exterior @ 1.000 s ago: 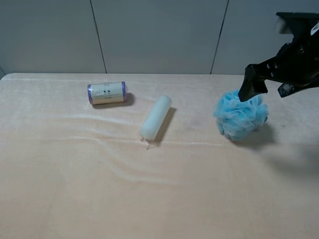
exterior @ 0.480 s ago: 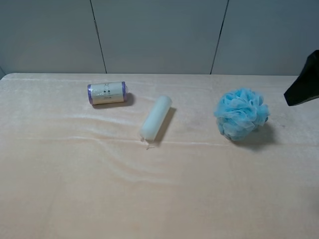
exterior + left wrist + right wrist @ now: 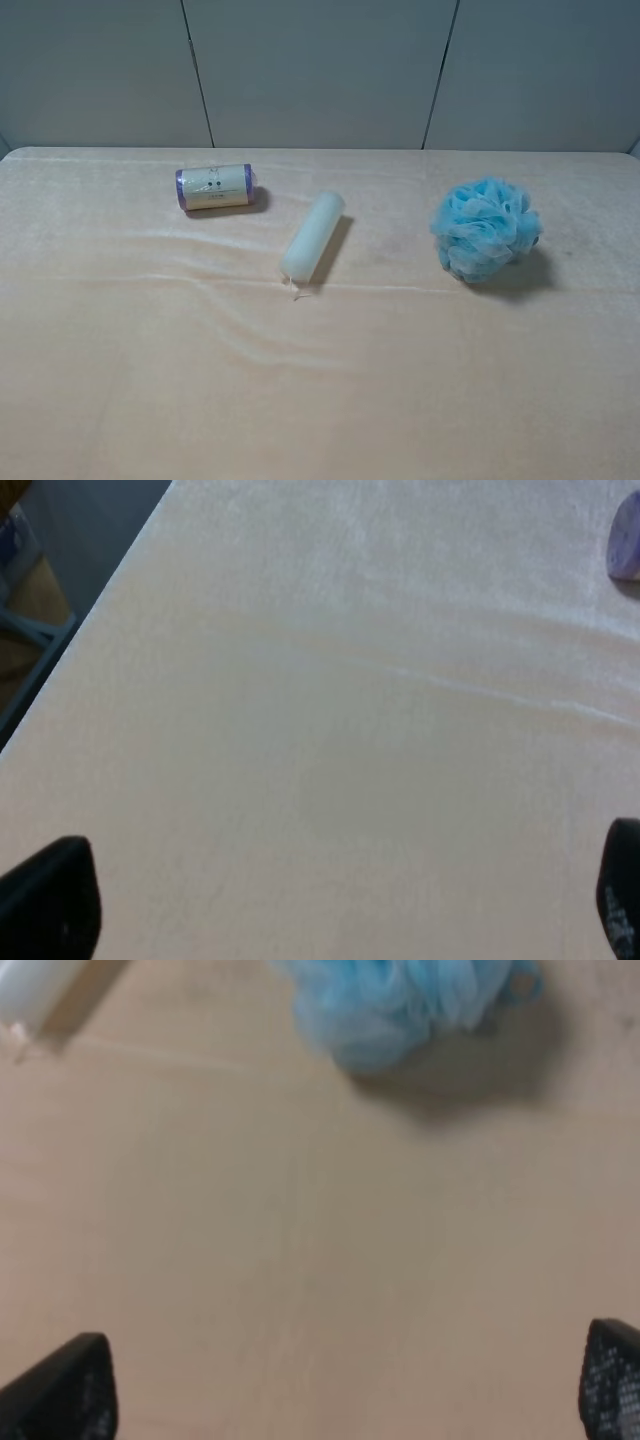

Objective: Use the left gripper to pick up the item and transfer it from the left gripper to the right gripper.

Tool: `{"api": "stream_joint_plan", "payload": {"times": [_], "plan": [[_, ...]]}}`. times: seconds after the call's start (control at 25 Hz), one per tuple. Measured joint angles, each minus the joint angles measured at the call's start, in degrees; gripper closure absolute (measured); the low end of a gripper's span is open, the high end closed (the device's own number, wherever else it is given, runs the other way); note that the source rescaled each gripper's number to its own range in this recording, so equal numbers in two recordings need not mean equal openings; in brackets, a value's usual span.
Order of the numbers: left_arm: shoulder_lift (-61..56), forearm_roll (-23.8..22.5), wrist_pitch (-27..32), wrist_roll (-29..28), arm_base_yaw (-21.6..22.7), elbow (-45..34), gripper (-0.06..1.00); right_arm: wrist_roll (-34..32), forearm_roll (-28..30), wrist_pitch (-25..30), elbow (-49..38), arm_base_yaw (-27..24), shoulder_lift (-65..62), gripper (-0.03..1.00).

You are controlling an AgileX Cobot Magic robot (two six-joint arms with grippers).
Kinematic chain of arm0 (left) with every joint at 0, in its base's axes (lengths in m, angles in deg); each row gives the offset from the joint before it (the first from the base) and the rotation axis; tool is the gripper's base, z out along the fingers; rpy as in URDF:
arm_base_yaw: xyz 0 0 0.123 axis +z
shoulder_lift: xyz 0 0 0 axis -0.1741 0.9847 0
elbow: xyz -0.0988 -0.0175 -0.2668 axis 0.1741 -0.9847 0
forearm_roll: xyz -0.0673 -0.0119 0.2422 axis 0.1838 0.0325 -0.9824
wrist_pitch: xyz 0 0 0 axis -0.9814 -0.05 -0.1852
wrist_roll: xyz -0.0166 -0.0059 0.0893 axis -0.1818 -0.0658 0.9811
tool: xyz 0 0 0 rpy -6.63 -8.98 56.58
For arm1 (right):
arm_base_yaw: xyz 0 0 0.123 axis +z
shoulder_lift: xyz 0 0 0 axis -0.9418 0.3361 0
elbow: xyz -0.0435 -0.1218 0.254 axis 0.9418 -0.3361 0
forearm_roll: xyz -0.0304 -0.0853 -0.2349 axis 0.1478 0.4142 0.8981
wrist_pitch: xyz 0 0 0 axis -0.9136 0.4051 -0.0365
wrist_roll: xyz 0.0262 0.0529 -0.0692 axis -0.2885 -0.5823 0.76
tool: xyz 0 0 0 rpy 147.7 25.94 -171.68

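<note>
The light-blue bath pouf (image 3: 485,229) rests alone on the cloth-covered table at the right, with nothing touching it. It also shows in the right wrist view (image 3: 400,1000). Neither arm appears in the exterior high view. My left gripper (image 3: 330,905) is open and empty over bare cloth near the table's left edge; only its two fingertips (image 3: 50,900) show. My right gripper (image 3: 345,1385) is open and empty over bare cloth, apart from the pouf; only its fingertips (image 3: 70,1385) show.
A pale cream cylinder (image 3: 312,236) lies at the table's middle and shows in the right wrist view (image 3: 45,985). A purple-ended labelled roll (image 3: 214,186) lies at the back left, its purple end in the left wrist view (image 3: 626,538). The table's left edge (image 3: 85,645) drops off.
The right arm was over the pouf a second ago, then drew back to the right and left the exterior high view. The pouf stays on the table.
</note>
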Motion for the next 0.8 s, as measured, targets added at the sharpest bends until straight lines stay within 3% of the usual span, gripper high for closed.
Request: {"api": "stream_joint_plan", "payload": {"times": [0.48, 0.8], "plan": [[0.0, 0.0, 0.0, 0.0, 0.0, 0.0, -0.06, -0.4, 5.0, 0.2, -12.2, 0.0, -24.8, -0.03], [0.0, 0.0, 0.0, 0.0, 0.0, 0.0, -0.06, -0.4, 5.0, -5.9, -14.3, 0.0, -32.3, -0.03]]}}
